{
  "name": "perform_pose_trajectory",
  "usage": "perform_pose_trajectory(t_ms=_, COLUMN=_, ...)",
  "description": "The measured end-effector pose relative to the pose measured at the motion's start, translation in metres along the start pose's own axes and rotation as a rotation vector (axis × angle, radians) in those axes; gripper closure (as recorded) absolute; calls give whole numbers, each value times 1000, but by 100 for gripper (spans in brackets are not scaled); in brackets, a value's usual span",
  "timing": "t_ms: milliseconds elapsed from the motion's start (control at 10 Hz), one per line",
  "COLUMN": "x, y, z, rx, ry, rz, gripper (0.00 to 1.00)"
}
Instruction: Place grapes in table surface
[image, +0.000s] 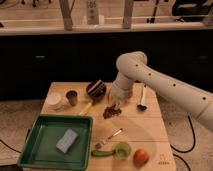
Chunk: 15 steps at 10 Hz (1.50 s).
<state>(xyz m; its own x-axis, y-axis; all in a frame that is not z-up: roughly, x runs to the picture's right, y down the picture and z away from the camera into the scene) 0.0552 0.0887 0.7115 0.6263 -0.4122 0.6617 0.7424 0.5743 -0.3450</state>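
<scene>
One white arm (167, 89) reaches in from the right, its pincer (117, 103) low over the middle of the tan surface (142, 127), right at the grapes (110, 112); whether it is clenched or released cannot be told. The grapes lie on the bare wood, just near of a dark striped bowl (96, 89). A green tray (31, 145) sits near left, an orange-red fruit (141, 156) near right.

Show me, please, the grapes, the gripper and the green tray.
grapes (111, 111): camera view, middle of the bunch.
gripper (115, 104): camera view, its tip, just above the grapes.
green tray (65, 117): camera view, its far rim.
</scene>
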Motion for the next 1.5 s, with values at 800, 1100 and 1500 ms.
perform_pose_trajectory(t_ms=800, x=8, y=12, z=26, rx=-29, ry=-52, rz=-32, gripper=95)
perform_pose_trajectory(t_ms=1100, x=19, y=17, z=49, rx=-32, ry=-66, rz=-29, gripper=95)
perform_pose_trajectory(t_ms=1500, x=37, y=22, z=77, rx=-46, ry=-89, rz=-10, gripper=95)
